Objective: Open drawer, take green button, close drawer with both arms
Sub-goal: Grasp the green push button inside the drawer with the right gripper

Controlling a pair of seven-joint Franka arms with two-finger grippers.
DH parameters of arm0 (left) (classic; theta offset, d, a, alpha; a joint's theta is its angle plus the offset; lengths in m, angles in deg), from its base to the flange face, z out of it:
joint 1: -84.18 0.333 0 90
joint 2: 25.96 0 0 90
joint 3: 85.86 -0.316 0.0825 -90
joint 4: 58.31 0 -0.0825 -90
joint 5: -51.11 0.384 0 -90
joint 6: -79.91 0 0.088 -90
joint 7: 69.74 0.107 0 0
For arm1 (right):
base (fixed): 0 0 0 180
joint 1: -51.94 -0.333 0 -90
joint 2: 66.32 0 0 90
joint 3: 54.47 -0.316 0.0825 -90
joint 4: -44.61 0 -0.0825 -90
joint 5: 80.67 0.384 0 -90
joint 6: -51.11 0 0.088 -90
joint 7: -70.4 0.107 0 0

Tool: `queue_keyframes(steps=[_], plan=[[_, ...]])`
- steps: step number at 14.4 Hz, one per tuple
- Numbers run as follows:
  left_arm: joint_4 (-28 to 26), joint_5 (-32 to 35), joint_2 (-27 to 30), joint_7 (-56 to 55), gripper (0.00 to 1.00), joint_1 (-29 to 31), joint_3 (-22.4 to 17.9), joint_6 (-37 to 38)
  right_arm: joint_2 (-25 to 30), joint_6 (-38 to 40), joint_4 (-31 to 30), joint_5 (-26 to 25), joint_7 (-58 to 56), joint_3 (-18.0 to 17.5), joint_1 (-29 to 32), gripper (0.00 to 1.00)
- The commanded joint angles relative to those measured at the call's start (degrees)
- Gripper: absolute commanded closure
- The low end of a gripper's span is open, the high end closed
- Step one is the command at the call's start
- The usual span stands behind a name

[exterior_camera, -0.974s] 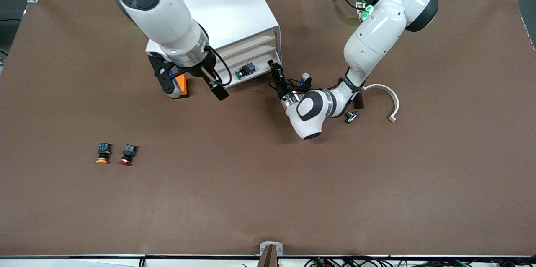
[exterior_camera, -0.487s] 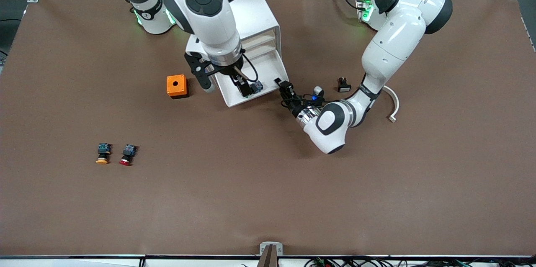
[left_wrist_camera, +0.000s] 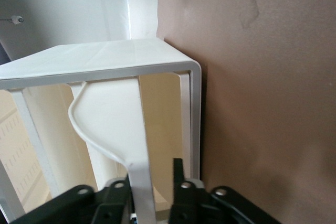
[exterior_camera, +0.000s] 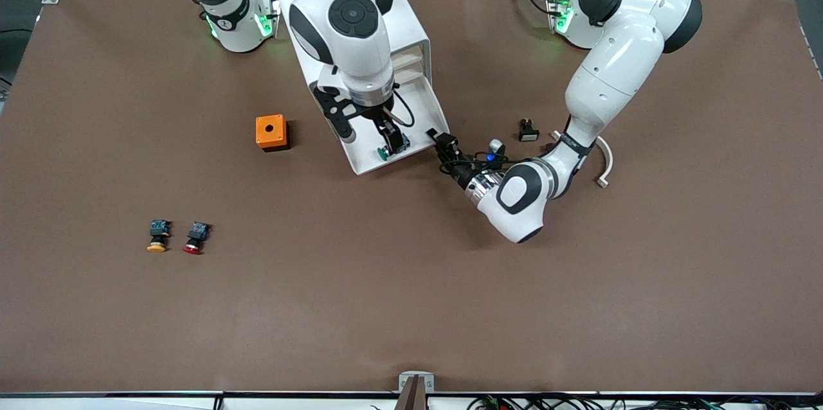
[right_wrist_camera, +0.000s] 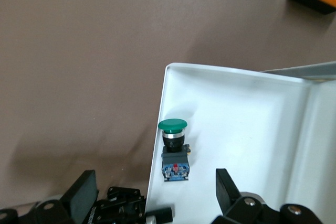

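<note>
At the cabinet [exterior_camera: 379,24] front, the bottom drawer [exterior_camera: 421,105] now stands pulled farther out than half a second ago. Left end effector [exterior_camera: 443,143] is letting go of the drawer's front edge at the corner toward the left arm's end. Right end effector [exterior_camera: 371,140] has shifted over the tray, fingers spread wide, holding nothing. Green button [right_wrist_camera: 174,150] lies in the drawer against the front wall.

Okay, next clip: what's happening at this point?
The drawer is pulled out of the white cabinet. The left tool is letting go of its front corner. The right tool hangs open over the tray, straddling its rim, with the green button lying inside, not yet grasped.
</note>
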Motion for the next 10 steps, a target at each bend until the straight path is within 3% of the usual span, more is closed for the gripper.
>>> queue_keyframes(steps=[1, 5, 10], plan=[[0.1, -0.6, 0.0, 4.1, 0.0, 0.1, -0.1, -0.7, -3.7, -3.3, 0.2, -3.1, 3.6, 0.5, -2.0, 0.0], [0.6, -0.5, 0.8, 15.4, 0.0, 1.5, 0.0, -0.6, -7.3, -5.5, -0.3, -5.6, 5.6, 0.5, -3.7, 0.0], [2.1, 2.0, 3.2, 32.6, 0.0, 3.7, -0.1, 1.5, -7.5, -10.6, -4.1, -7.4, 7.8, 0.5, -5.3, 0.0]])
